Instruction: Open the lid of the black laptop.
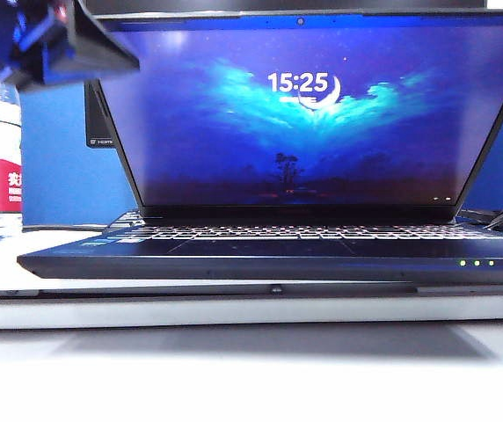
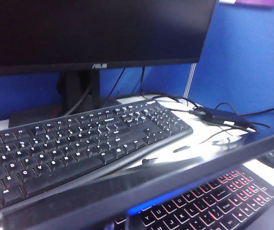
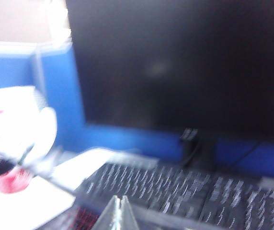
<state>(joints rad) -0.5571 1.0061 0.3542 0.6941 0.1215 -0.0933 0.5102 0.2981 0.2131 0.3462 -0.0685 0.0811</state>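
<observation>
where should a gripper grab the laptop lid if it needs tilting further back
Judging by its pose, take the lid at its free top edge, coming from above: it stands open and nearly upright, thin enough to pinch there. The left gripper is already near its top left corner; the right gripper looks shut.

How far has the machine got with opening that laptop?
Mostly done: the lid stands raised, its screen lit and showing 15:25 above the black laptop keyboard. The left tool sits at the lid's upper corner; whether it grips is unclear. The right tool appears closed and holds nothing, near the lid's top edge. Left: at most a final nudge and pulling away.
</observation>
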